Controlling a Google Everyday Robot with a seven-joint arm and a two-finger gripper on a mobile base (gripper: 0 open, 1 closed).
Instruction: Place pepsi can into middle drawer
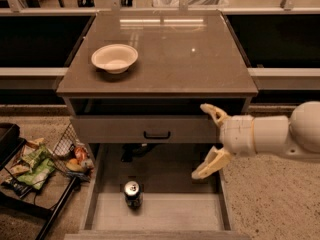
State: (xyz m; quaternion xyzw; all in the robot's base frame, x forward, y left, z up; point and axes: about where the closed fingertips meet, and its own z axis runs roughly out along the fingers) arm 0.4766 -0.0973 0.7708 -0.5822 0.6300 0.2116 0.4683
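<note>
Pincer [212, 140] — we are holding it wide open and empty, hanging over the right edge of the middle drawer [170, 214]. Nearest us, the pepsi can [132, 193] is standing upright on the drawer floor, left of centre, well apart from the pincer. Farther back, a white bowl [114, 58] is sitting on the counter [190, 64]. We are judging one risk — a low leftward sweep could be tipping the can.

The gripper [200, 141], by the right front of the cabinet [200, 59], has two tapering cream-yellow jaws on a blocky white wrist [237, 135] and a smooth, rounded white arm [285, 134].
</note>
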